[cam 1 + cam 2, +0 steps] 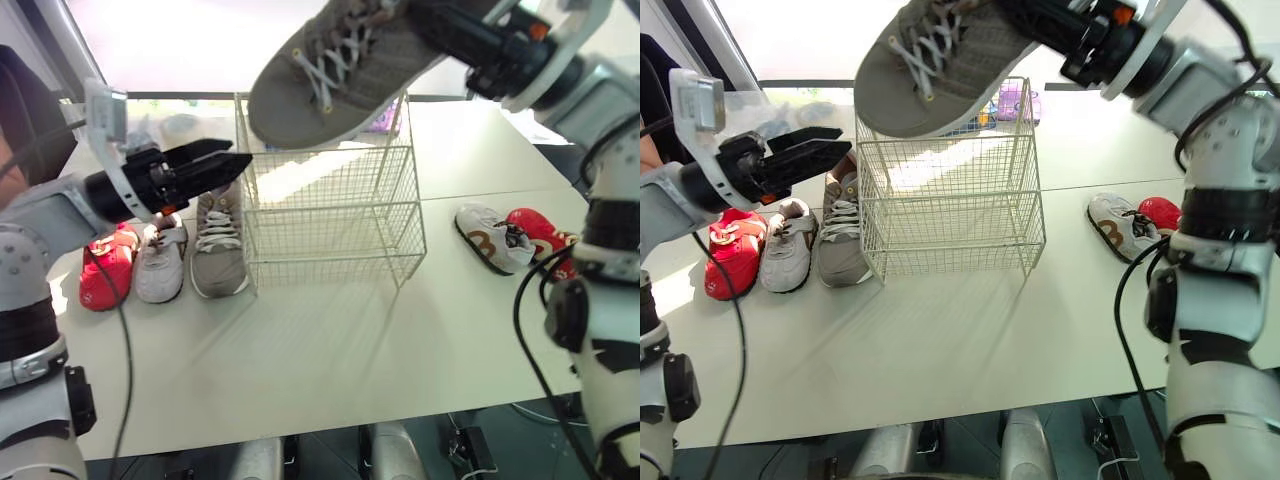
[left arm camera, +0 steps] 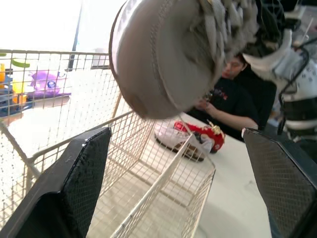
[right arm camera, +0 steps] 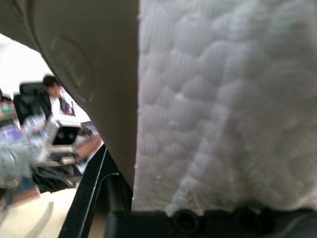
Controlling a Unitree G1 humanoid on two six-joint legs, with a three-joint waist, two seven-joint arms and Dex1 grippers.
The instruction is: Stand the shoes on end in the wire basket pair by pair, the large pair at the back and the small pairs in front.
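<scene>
My right gripper (image 1: 450, 38) is clamped on the large grey shoe (image 1: 330, 70), which hangs tilted, toe lowest, over the top rim of the wire basket (image 1: 330, 215). The basket stands mid-way across the pale table (image 1: 330, 350). My left gripper (image 1: 232, 165) hovers with fingers spread wide beside the basket (on its left side), above the other grey shoe (image 1: 218, 245), a small white shoe (image 1: 160, 265) and a red shoe (image 1: 105, 270). Their mates (image 1: 490, 238) lie well apart on the right. Bright window behind; a person (image 2: 233, 99) sits beyond the table.
</scene>
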